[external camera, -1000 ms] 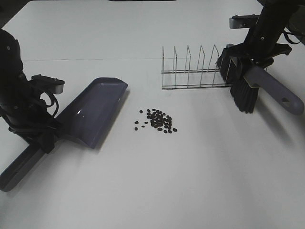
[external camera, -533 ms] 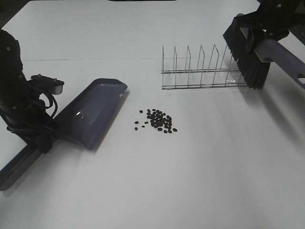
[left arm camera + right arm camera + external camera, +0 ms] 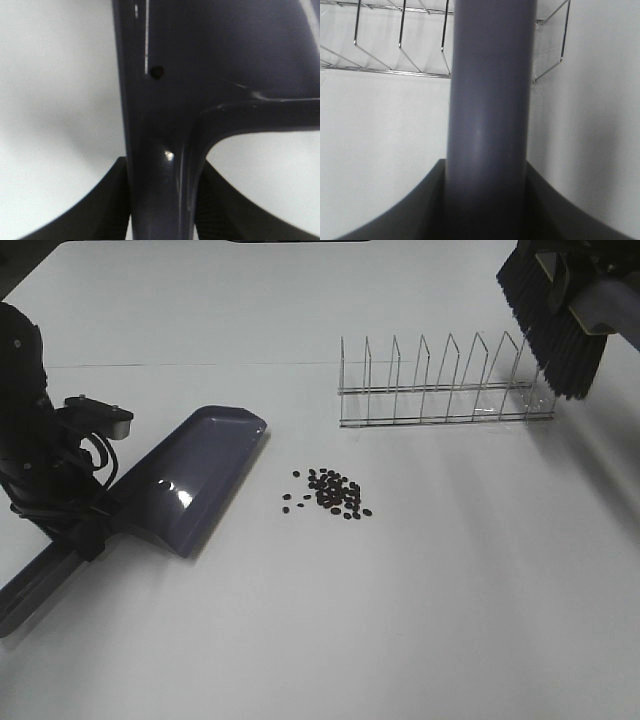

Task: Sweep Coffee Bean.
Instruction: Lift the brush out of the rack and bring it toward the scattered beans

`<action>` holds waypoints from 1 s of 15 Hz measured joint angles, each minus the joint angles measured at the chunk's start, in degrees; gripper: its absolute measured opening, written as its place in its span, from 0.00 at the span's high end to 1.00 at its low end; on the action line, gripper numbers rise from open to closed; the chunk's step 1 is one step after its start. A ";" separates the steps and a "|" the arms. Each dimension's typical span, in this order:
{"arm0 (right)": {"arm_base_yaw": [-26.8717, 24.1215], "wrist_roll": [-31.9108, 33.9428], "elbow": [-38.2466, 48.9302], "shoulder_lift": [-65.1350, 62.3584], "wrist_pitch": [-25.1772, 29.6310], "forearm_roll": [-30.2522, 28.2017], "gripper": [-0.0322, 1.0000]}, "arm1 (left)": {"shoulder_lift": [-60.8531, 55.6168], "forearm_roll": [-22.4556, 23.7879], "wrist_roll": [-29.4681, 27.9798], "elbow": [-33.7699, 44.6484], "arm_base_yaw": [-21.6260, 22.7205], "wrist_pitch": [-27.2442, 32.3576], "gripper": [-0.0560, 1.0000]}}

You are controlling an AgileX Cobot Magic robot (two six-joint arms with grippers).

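Table (image 3: 450, 620): white top. I see it carrying the dustpan, the wire rack and the coffee beans.
Dustpan (image 3: 190, 480): dark grey-purple, at 9 o'clock in my overhead view. Its mouth points to 1 o'clock and its handle to 7 o'clock.
Wire rack (image 3: 440, 390): chrome, with upright dividers. It stands at 1 o'clock from the middle of the table, its long side running 9 to 3.
Brush (image 3: 560, 320): black bristles on a grey-purple handle, at the 2 o'clock corner. The bristles point down by the rack's 3 o'clock end; I cannot tell whether they touch it.
Left gripper (image 3: 162, 200): clenched on the dustpan handle, a finger pressed to each side.
Right gripper (image 3: 485, 200): clamped around the brush handle, which fills the gap between its fingers.
Coffee bean (image 3: 332, 492): a loose dark cluster on bare table. I place it at 3 o'clock from the dustpan, near it but not touching, and at 7 o'clock from the rack.
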 joint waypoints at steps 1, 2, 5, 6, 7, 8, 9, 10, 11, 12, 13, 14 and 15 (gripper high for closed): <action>0.00 0.17 2.29 -2.69 0.00 0.17 0.65 | 0.00 0.00 0.00 0.00 0.00 0.00 0.65; 0.00 0.29 5.39 -5.04 0.00 0.23 0.65 | 0.00 0.17 0.00 0.00 0.00 0.00 0.65; 0.00 0.34 16.62 -11.63 -0.06 0.23 0.65 | 0.00 1.03 0.00 0.00 0.00 0.00 0.65; 0.00 0.63 20.57 -13.06 -0.06 0.23 0.65 | 0.00 1.03 0.00 0.00 0.00 0.00 0.65; 0.00 1.20 24.64 -14.32 -0.29 0.23 0.65 | 0.00 1.26 0.00 0.00 0.00 0.00 0.65; 0.06 2.23 27.96 -14.67 -1.03 0.23 0.65 | 0.00 2.18 0.00 0.00 -0.06 0.00 0.65; 0.52 3.04 30.25 -14.67 -2.01 -0.23 0.65 | 0.00 3.67 -0.40 0.00 -0.52 0.00 0.65; 1.49 4.41 31.97 -14.61 -2.75 -1.32 0.65 | 0.00 5.79 -1.89 0.00 -1.38 0.00 0.65; 3.21 6.93 32.77 -14.50 -3.38 -3.38 0.65 | 0.06 8.25 -4.64 0.00 -2.46 -0.23 0.65; 5.33 10.31 32.95 -14.27 -3.95 -6.42 0.65 | 0.63 10.26 -7.16 -0.52 -3.38 -0.23 0.65; 8.08 13.92 33.00 -14.09 -4.41 -10.54 0.65 | 1.72 11.92 -9.17 -1.43 -4.53 0.11 0.65; 13.12 18.45 32.95 -11.97 -4.76 -17.30 0.65 | 4.13 12.61 -10.26 -3.78 -6.53 1.60 0.65; 13.12 18.45 32.95 -11.97 -4.76 -17.30 0.65 | 4.13 12.61 -10.26 -3.78 -6.53 1.60 0.65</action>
